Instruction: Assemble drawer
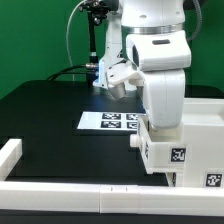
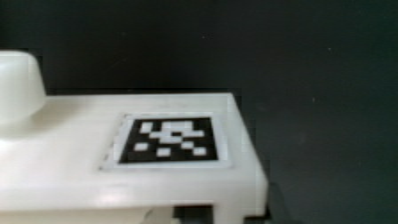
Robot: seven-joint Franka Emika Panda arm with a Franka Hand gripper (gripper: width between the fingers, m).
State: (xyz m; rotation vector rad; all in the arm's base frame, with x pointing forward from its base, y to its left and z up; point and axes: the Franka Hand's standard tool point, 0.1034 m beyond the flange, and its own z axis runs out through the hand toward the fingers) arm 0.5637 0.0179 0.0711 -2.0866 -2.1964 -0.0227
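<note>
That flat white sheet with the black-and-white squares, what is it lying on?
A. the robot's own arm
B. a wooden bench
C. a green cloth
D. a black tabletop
D: in the exterior view the marker board lies flat on the black table; the green is only the backdrop behind it.

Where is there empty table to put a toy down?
The black table is bare between the marker board and the white rail on the exterior view's left. On that view's right it is crowded: the robot arm hangs over the white drawer part.
</note>
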